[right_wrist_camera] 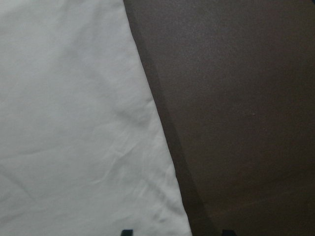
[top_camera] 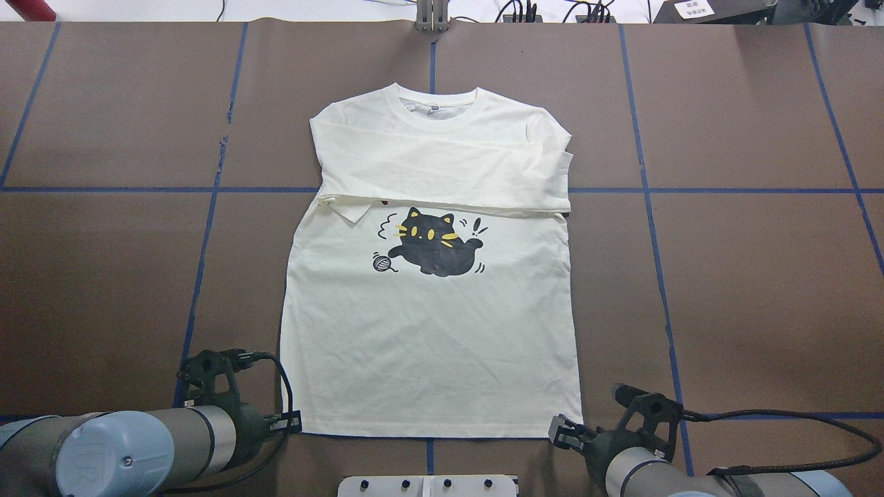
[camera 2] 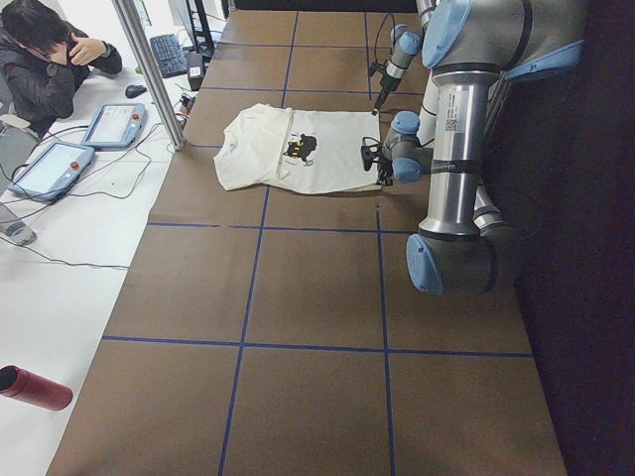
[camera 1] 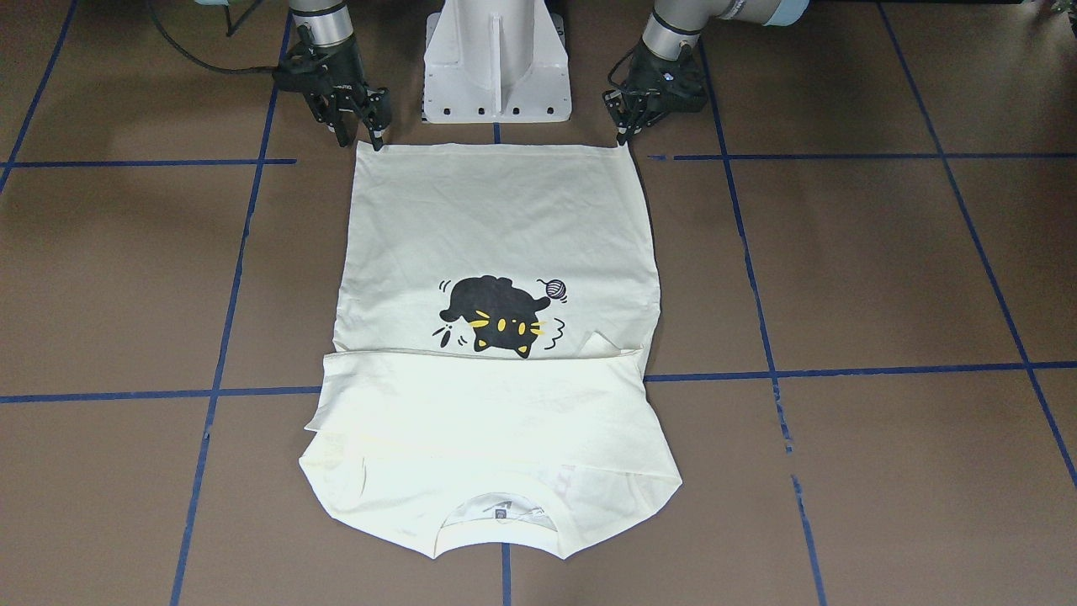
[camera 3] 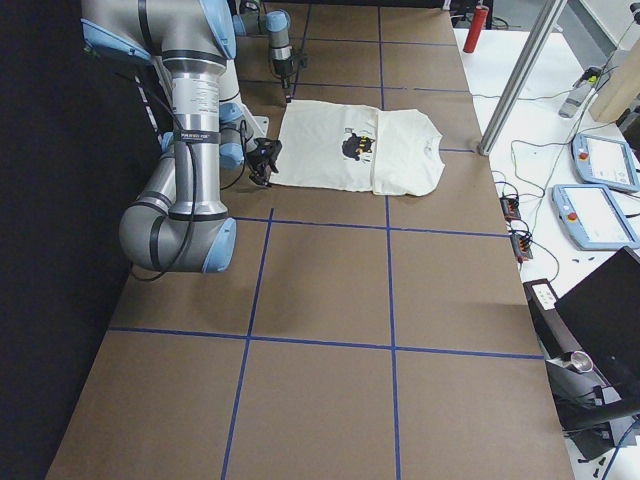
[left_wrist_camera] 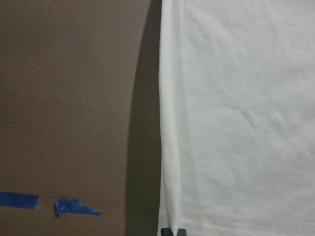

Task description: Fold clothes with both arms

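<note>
Shirt (top_camera: pixel 428 345) lies flat on the table (top_camera: pixel 760 276), cat print up, sleeves folded in. The left claw (camera 1: pixel 628 139) is clamped on one hem corner; the right claw (camera 1: pixel 362 140), fingers apart, straddles the other, likely readying a joint fold.

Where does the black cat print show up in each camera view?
Front-facing: cat print at centre, upside down.
Overhead: centre, upright.
Exterior left: upper middle, tiny.
Exterior right: upper middle, tiny.
Left wrist: not in it.
Right wrist: not in it.
Shared landmark in the exterior views: the T-shirt collar.
</note>
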`<state>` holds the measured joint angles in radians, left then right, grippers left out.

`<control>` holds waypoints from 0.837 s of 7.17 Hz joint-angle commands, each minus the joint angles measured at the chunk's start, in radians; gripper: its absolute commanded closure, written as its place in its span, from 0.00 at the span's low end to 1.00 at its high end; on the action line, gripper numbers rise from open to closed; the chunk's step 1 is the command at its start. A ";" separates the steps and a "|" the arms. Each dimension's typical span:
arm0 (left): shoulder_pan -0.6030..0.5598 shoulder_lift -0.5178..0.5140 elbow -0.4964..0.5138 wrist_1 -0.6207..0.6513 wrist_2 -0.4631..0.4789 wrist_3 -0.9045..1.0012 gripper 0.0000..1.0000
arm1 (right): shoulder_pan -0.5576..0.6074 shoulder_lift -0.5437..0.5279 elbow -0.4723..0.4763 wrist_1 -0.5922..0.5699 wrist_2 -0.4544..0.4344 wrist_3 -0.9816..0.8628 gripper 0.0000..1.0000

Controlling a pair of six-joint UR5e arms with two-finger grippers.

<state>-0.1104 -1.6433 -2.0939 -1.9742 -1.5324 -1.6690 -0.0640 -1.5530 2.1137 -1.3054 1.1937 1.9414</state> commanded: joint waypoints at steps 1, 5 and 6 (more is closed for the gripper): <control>0.000 -0.001 0.000 0.000 0.000 0.002 1.00 | -0.004 0.001 -0.009 0.002 -0.005 0.001 0.35; 0.000 -0.001 0.000 0.000 0.000 0.003 1.00 | -0.004 0.021 -0.017 0.003 -0.005 0.030 1.00; 0.000 -0.003 0.000 0.000 0.000 0.003 1.00 | -0.004 0.021 -0.015 0.005 -0.005 0.030 1.00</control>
<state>-0.1104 -1.6449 -2.0939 -1.9742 -1.5324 -1.6659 -0.0681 -1.5363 2.0970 -1.3020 1.1888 1.9633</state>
